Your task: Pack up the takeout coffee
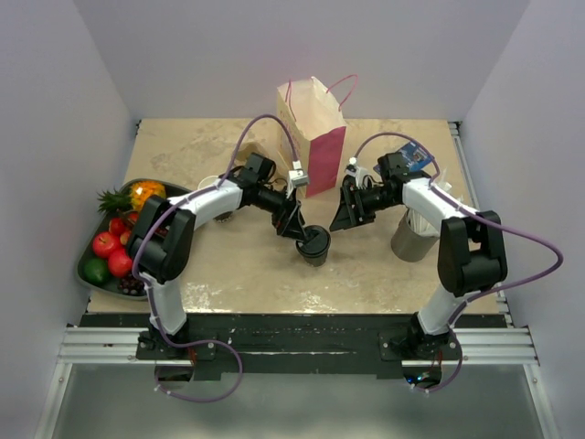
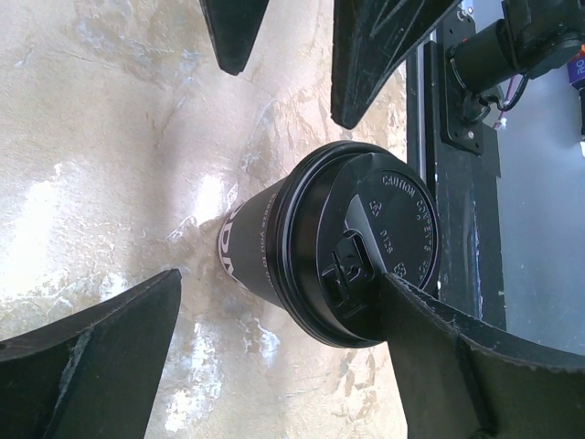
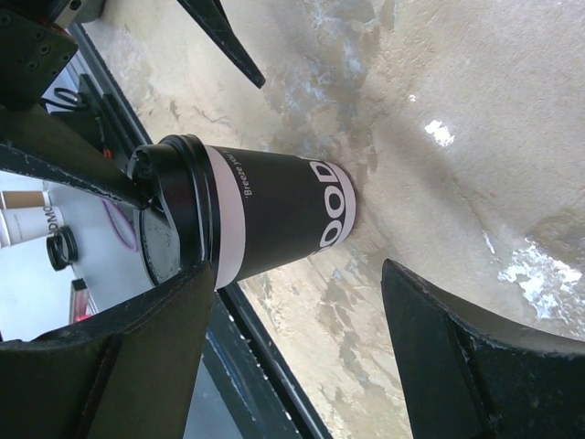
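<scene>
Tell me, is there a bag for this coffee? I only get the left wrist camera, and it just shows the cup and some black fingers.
Observer: Yes. A pink and white paper bag stands upright farther back on the table than the takeout coffee.
Operator: Is there anything else on the table?
Observer: A dark tray of fruit sits at the table's left edge, well away from the cup.
Operator: What does the cup's other side look like?
Observer: The right wrist view shows a white band running around the wall just under the lid.
</scene>
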